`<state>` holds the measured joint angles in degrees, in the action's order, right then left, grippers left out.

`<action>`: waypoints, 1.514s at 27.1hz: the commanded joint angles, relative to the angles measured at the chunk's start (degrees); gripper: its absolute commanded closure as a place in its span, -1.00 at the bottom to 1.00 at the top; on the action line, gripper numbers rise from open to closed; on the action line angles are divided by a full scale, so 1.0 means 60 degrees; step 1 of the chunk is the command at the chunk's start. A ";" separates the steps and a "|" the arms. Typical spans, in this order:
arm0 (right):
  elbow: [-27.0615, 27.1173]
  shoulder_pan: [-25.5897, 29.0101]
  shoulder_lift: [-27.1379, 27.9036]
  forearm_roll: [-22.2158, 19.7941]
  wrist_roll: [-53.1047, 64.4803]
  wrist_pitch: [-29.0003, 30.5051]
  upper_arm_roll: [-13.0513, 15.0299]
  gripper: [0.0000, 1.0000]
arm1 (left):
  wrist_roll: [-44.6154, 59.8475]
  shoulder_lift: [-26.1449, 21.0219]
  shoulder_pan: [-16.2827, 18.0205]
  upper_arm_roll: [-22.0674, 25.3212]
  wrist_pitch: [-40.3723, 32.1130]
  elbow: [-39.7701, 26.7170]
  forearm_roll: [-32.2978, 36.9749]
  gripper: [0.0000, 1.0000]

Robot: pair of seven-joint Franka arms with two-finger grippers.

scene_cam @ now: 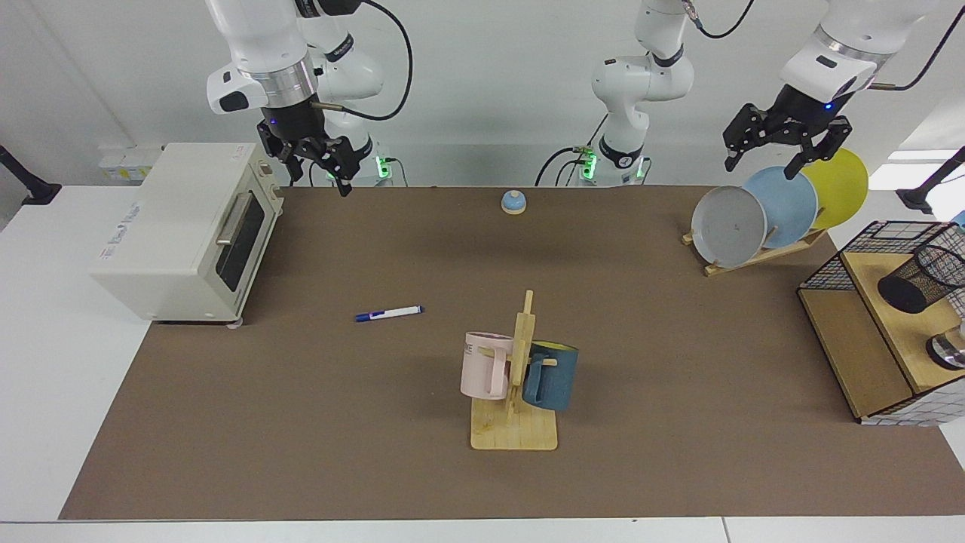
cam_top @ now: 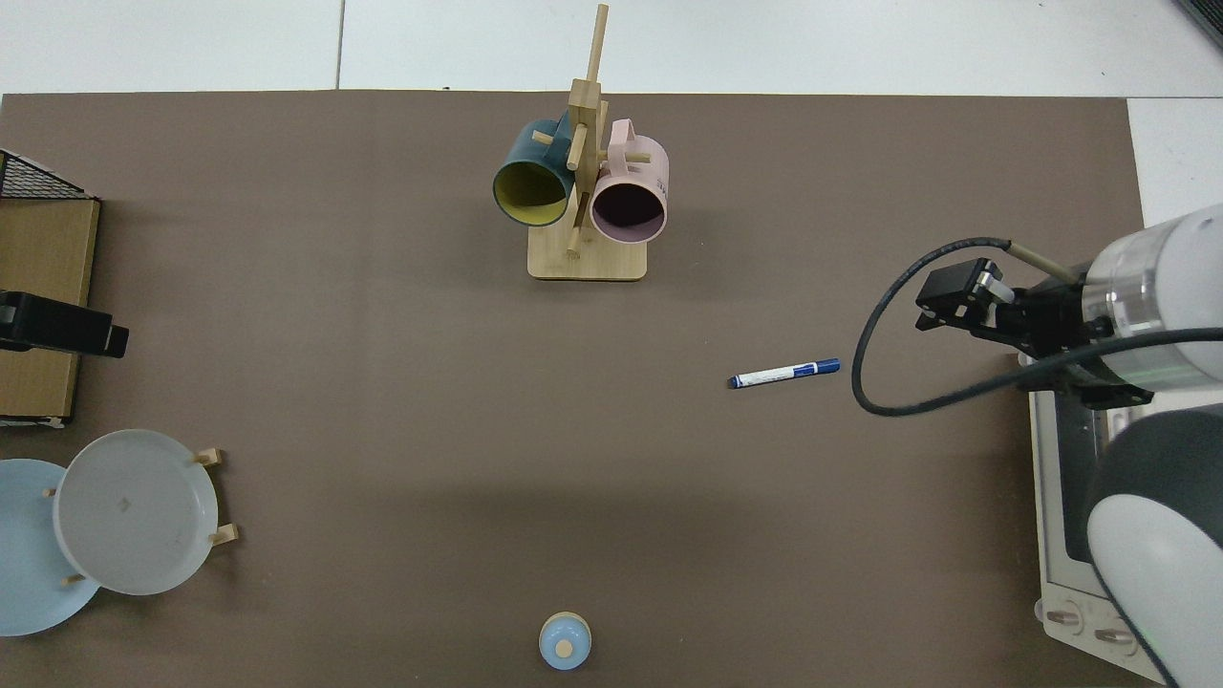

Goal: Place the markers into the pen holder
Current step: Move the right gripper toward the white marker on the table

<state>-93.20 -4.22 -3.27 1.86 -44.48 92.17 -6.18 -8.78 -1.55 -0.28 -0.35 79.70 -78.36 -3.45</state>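
Observation:
The marker (scene_cam: 390, 313) is slim and white with a blue cap, and it lies flat on the brown mat (scene_cam: 317, 422) in front of the toaster oven; the top view shows the marker (cam_top: 784, 373) too. The black mesh pen holder (scene_cam: 921, 280) leans on the wooden shelf at the facing view's far right. My right gripper (scene_cam: 317, 175) hangs open and empty high over the mat's back corner, by the oven, far from the marker. My left gripper (scene_cam: 760, 162) hangs open and empty above the plates. In the top view the right arm's hand (cam_top: 1013, 315) is just beyond the marker's capped end.
A cream toaster oven (scene_cam: 188, 234) stands beside the marker. A wooden mug tree (scene_cam: 519, 362) holds a pink and a blue mug mid-table. Three plates stand in a rack (scene_cam: 761, 253). A small blue bell (scene_cam: 513, 202) sits at the back. A shiny metal object (scene_cam: 950, 351) rests on the shelf (scene_cam: 867, 354).

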 commanded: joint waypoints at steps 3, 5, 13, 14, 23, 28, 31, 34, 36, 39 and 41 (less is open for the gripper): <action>-0.0886 -0.0043 0.0178 0.0232 -0.3364 0.1029 -0.0025 -1.00 | 0.0071 0.0288 0.0164 -0.0029 -0.0100 -0.0329 -0.0039 -1.00; -0.1106 -0.0073 0.0339 0.0217 -0.4387 0.1350 -0.0040 -1.00 | 0.0071 0.0332 0.0164 -0.0029 -0.0115 -0.0372 -0.0039 -1.00; -0.1853 -0.0248 0.0895 0.0115 -0.6721 0.2405 -0.0040 -1.00 | 0.0071 0.0434 0.0267 -0.0014 -0.0100 -0.0592 -0.0039 -1.00; -0.1956 -0.0263 0.0983 0.0086 -0.6838 0.2610 -0.0040 -1.00 | 0.0071 0.0493 0.0281 -0.0014 -0.0100 -0.0636 -0.0039 -1.00; -0.1869 -0.0366 0.1394 -0.0047 -0.7616 0.3051 -0.0025 -1.00 | 0.0042 0.0596 0.0252 -0.0014 -0.0100 -0.0798 -0.0039 -1.00; -0.1942 -0.0220 0.1789 0.0114 -0.7893 0.3460 -0.0025 -1.00 | 0.0086 0.0610 0.0179 -0.0044 -0.0231 -0.0798 -0.0039 -1.00; -0.2088 -0.0220 0.2053 0.0158 -0.8099 0.3871 -0.0040 -0.99 | 0.0071 0.0756 0.0193 -0.0044 -0.0349 -0.1016 -0.0054 -1.00; -0.2351 -0.0263 0.2214 0.0275 -0.8129 0.4236 -0.0055 -0.99 | -0.0016 0.1049 0.0252 -0.0044 -0.0306 -0.1470 -0.0054 -1.00; -0.2717 -0.0293 0.2215 0.0407 -0.8114 0.4704 -0.0054 -0.98 | -0.0046 0.1108 0.0252 -0.0029 -0.0320 -0.1544 -0.0054 -1.00; -0.3230 -0.0337 0.2229 0.0451 -0.8114 0.5408 -0.0054 -0.98 | 0.0013 0.1108 0.0267 -0.0029 -0.0320 -0.1545 -0.0054 -1.00; -0.3435 -0.0351 0.2302 0.0466 -0.8129 0.5716 -0.0040 -0.98 | 0.0013 0.1108 0.0267 -0.0029 -0.0320 -0.1545 -0.0054 -1.00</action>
<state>-109.15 -6.37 11.12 3.66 -91.75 120.93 -6.10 -8.76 2.81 1.01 -0.57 77.77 -84.97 -3.46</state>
